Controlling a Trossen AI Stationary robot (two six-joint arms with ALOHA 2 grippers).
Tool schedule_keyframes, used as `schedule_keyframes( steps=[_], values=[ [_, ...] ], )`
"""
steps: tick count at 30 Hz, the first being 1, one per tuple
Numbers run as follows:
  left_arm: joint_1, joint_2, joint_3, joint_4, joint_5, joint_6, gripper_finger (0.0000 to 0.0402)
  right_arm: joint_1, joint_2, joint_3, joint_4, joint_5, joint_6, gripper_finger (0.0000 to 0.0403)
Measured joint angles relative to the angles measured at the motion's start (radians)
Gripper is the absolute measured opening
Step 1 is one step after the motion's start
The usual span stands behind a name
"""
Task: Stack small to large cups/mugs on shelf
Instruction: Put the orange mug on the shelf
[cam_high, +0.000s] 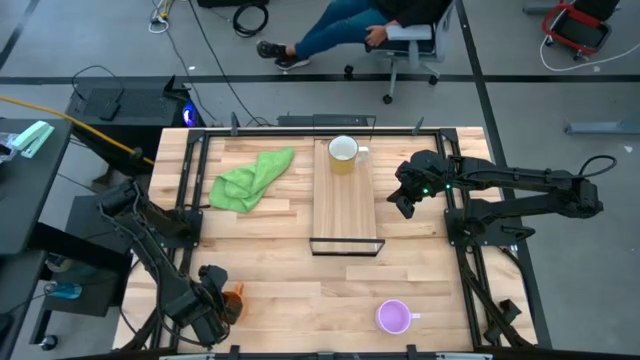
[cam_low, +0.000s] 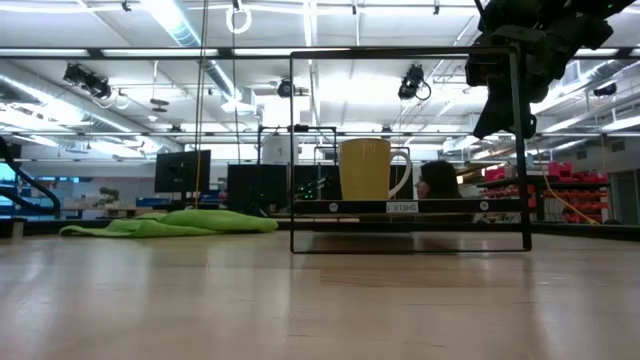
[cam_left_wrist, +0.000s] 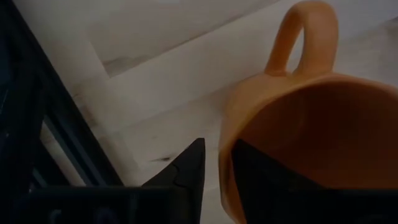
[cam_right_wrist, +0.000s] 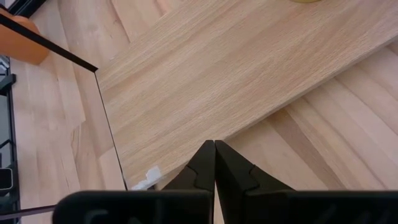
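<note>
So the left gripper (cam_high: 218, 305) sits at the near left corner of the table, fingers straddling the orange mug (cam_left_wrist: 298, 124) rim, one inside, one outside. Shelf (cam_high: 345, 215) lies far off toward the middle; right gripper (cam_right_wrist: 214, 163), pinched closed, hovers beside it.

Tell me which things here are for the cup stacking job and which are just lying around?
For the job: yellow mug on the shelf; orange mug, its wall between the left claw's fingers; purple mug on the table; right claw, shut, beside the shelf.

Just lying around: green cloth.
</note>
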Motion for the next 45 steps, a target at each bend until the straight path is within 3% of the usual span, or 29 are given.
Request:
schedule_keyframes(
  steps=[10,22,33,39,45],
  values=[
    [0.026,-0.008,0.003,-0.003,0.002,0.055,0.0024,0.000,0.000,0.000,0.000,0.000,0.000,0.0012],
    [0.068,-0.099,0.000,-0.029,-0.030,0.166,0.0024,0.000,0.000,0.000,0.000,0.000,-0.008,0.0012],
    [0.135,-0.313,0.001,-0.227,-0.094,0.195,0.0024,0.000,0.000,0.000,0.000,0.000,-0.008,0.0012],
    [0.247,-0.422,0.001,-0.261,-0.196,0.363,0.0024,0.000,0.000,0.000,0.000,0.000,-0.008,0.0012],
    [0.439,-0.490,0.027,-0.279,-0.278,0.682,0.0024,0.000,0.000,0.000,0.003,0.001,0.008,0.0012]
  ],
)
